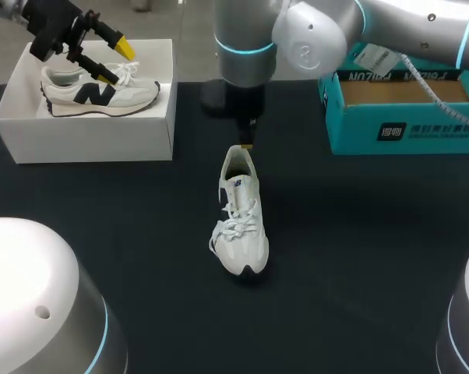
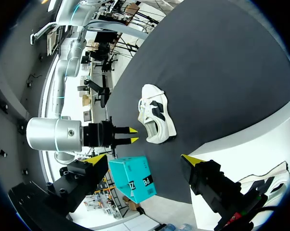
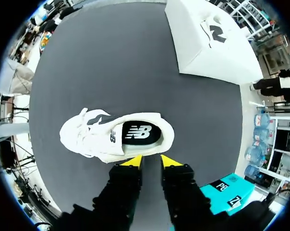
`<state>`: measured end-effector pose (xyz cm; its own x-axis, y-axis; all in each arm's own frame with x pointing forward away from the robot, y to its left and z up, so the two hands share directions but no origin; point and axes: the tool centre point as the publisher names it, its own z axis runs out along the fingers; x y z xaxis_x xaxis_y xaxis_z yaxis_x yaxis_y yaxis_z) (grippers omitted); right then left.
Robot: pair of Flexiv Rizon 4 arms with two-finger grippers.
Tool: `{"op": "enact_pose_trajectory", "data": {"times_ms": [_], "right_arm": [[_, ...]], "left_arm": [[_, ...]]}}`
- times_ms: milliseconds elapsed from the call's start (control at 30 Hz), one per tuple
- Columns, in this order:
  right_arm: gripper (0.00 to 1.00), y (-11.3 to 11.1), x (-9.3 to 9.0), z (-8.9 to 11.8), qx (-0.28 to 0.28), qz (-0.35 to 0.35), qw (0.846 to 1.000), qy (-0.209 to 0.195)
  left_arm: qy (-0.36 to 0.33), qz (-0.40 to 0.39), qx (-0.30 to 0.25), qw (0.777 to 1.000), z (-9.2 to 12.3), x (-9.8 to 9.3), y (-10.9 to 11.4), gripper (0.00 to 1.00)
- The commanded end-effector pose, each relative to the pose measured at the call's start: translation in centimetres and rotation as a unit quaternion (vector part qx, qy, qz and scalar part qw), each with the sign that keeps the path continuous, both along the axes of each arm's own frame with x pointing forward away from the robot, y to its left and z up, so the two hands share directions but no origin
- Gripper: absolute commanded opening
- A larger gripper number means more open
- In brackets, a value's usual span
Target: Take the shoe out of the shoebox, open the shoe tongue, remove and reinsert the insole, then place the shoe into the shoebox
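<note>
Right claw (image 3: pixel 151 161) is held above the heel opening of the white shoe (image 3: pixel 117 134), fingers parted by a narrow gap, nothing gripped. Contact with the heel collar cannot be told. A logo is printed on the dark insole (image 3: pixel 138 132), and a small blue mark is seen on the tongue. The shoe is stood on its sole mid-counter (image 1: pixel 359 257), heel toward the far edge, toe toward the robot. Right arm (image 1: pixel 421 23) is brought in from the right, past the middle. Left claw (image 1: pixel 116 62) is held wide open over the white shoebox (image 1: pixel 86 132) at far left. A second shoe (image 1: pixel 98 92) with a dark side logo is laid in the box's open top. A teal box (image 1: pixel 398 117) with print on its side is set at far right.
</note>
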<state>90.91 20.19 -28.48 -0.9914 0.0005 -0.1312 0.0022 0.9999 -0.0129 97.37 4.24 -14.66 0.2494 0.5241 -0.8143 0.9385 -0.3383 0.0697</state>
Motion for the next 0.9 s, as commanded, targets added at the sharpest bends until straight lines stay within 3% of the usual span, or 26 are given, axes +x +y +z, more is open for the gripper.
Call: {"op": "enact_pose_trajectory", "data": {"times_ms": [33, 100, 167, 300, 467, 633, 900], "right_arm": [[0.46, 1.8, 1.0, -0.9, -0.013, 0.015, 1.0, 0.003], [0.57, 2.2, 1.3, -1.1, -0.017, 0.017, 1.0, 0.003], [0.58, 2.3, 1.7, -1.4, -0.018, 0.018, 1.0, 0.001], [0.5, 1.8, 2.9, -1.9, -0.007, 0.006, 1.0, -0.004], [0.56, 1.3, 3.7, -3.0, -0.006, 0.007, 1.0, -0.004], [0.74, 1.5, 3.7, -4.3, 0.003, 0.009, 1.0, 0.003], [0.78, 1.6, 4.4, -6.8, 0.01, 0.009, 1.0, 0.02]], "left_arm": [[0.0, -0.001, 0.001, 1.0, 0.0, 0.1, 0.1, 1.0], [0.0, -0.001, 0.001, 1.0, 0.0, 0.1, 0.1, 1.0], [0.0, -0.001, 0.001, 1.0, 0.0, 0.1, 0.1, 1.0], [0.0, -0.001, 0.001, 1.0, 0.0, 0.1, 0.1, 1.0], [0.0, -0.001, 0.001, 1.0, 0.0, 0.1, 0.1, 1.0], [0.0, -0.001, 0.001, 1.0, 0.0, 0.1, 0.1, 1.0], [0.0, -0.001, 0.001, 1.0, 0.0, 0.1, 0.1, 1.0]]}}
